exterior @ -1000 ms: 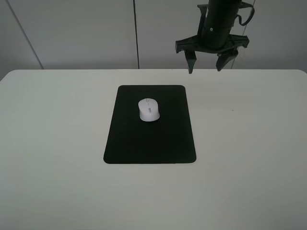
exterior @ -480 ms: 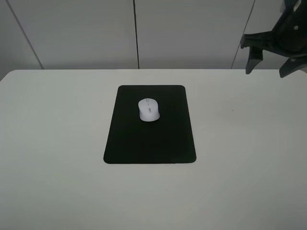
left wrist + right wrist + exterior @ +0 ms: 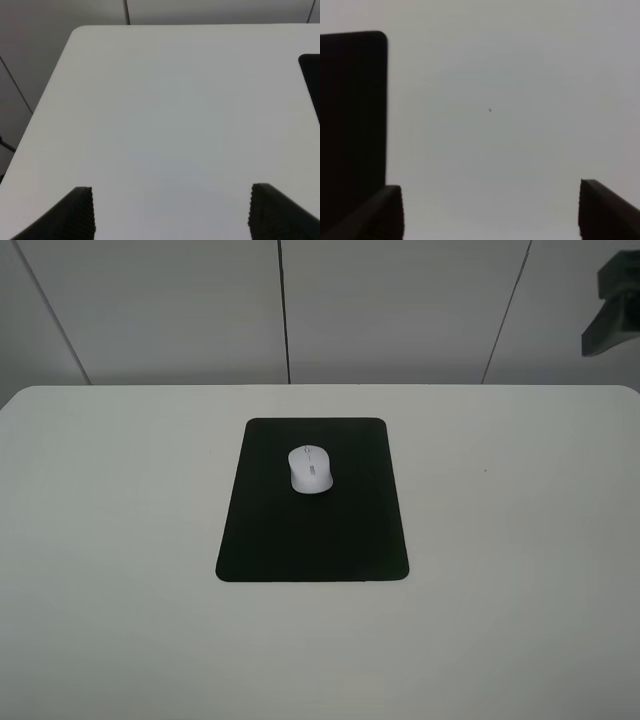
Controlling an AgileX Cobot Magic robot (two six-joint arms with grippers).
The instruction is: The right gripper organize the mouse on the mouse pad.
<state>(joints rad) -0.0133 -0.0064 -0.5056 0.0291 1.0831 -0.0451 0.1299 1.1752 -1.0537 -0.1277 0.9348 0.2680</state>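
- The mouse point(image 3: 311, 469) is a small white oval with a grey scroll wheel near its far end; it lies flat, its long axis running 12 to 6 o'clock in the high view.
- It sits on the mouse pad point(image 3: 312, 530), a flat matte black rectangle with rounded corners, in the pad's 12 o'clock half, close to the centre line.
- The pad lies on a white table point(image 3: 520, 570).
- The right gripper point(image 3: 490, 212) has its two fingers spread wide apart with only bare tabletop between them; the pad's corner shows beside one finger.
- The left gripper point(image 3: 171, 212) is also spread wide over bare table.
- Compared with half a second ago, the right gripper has withdrawn toward 2 o'clock; only a dark fragment remains at the high view's edge.
- Mouse and pad have not shifted.
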